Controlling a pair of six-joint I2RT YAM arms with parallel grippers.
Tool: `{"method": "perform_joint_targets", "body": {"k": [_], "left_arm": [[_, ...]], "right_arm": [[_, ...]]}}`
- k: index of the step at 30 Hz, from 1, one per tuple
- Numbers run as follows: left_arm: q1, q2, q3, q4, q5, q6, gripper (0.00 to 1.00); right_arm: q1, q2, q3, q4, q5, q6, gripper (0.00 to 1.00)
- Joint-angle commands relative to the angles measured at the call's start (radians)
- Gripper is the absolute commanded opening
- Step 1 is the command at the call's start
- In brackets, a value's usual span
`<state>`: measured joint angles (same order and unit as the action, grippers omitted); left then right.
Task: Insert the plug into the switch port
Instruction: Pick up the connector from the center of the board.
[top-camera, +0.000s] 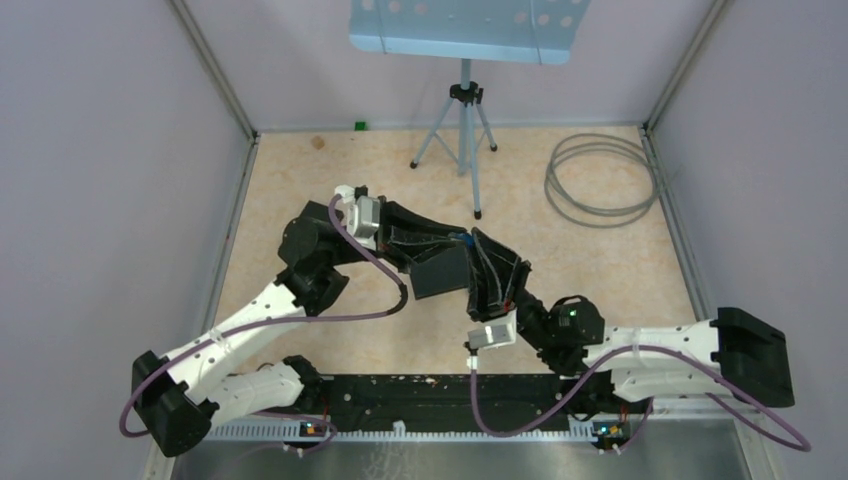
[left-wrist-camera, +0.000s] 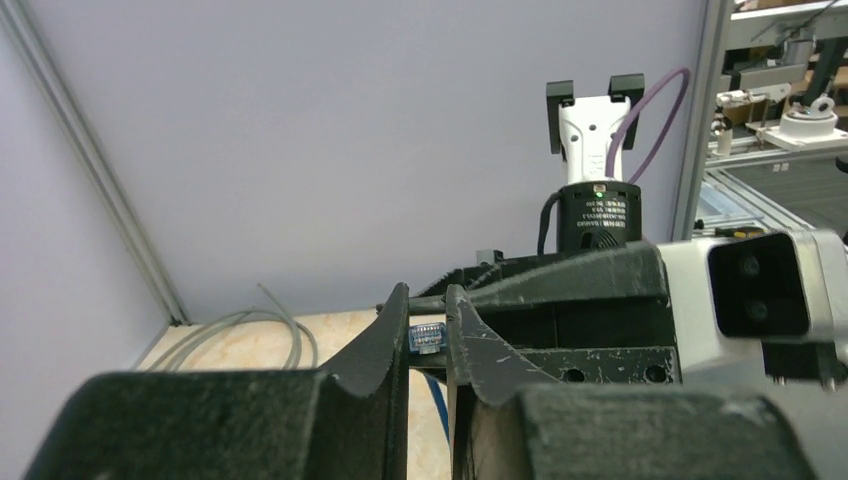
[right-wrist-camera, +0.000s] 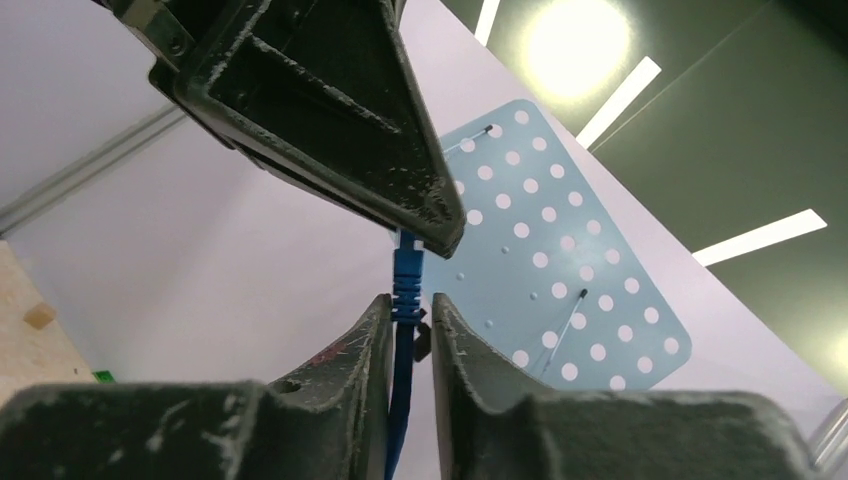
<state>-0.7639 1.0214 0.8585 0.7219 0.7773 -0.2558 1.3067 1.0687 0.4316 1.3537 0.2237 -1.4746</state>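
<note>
We see our left arm and right arm both bent in toward the middle, wrists close together. The left gripper squeezes the plug (only a thin gap shows). The right gripper points up and is opening around the blue cable.

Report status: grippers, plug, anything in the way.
Left gripper pinching the plug. Right gripper opening around the blue cable close behind it. Switch port not made out in any view; nothing seen blocking.

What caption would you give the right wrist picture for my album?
Right gripper opens around a blue cable whose upper end meets the left gripper, a perforated blue panel behind.
</note>
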Motion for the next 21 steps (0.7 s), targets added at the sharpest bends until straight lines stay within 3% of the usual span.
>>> {"method": "perform_joint_targets", "body": {"k": [1,2,4,6,9,15,21], "left_arm": [[-0.008,-0.013,0.039,-0.086,0.077,0.067,0.00],[-0.008,-0.019,0.038,-0.101,0.080,0.084,0.00],[-0.007,-0.033,0.036,-0.133,0.090,0.120,0.00],[-0.006,-0.043,0.039,-0.172,0.098,0.159,0.00],[-0.006,-0.052,0.048,-0.229,0.149,0.220,0.00],[-0.006,-0.076,0.071,-0.349,0.325,0.373,0.00],[-0.006,-0.128,0.064,-0.406,0.407,0.433,0.00]], "right_arm": [[0.005,-0.103,0.010,-0.091,0.027,0.169,0.34],[0.005,-0.134,0.020,-0.176,0.032,0.229,0.47],[0.006,-0.213,0.062,-0.412,0.017,0.391,0.57],[0.005,-0.285,0.121,-0.711,-0.055,0.552,0.61],[0.005,-0.340,0.168,-0.917,-0.209,0.755,0.61],[0.004,-0.394,0.219,-1.074,-0.330,1.063,0.51],[0.003,-0.420,0.212,-1.117,-0.379,1.190,0.46]]}}
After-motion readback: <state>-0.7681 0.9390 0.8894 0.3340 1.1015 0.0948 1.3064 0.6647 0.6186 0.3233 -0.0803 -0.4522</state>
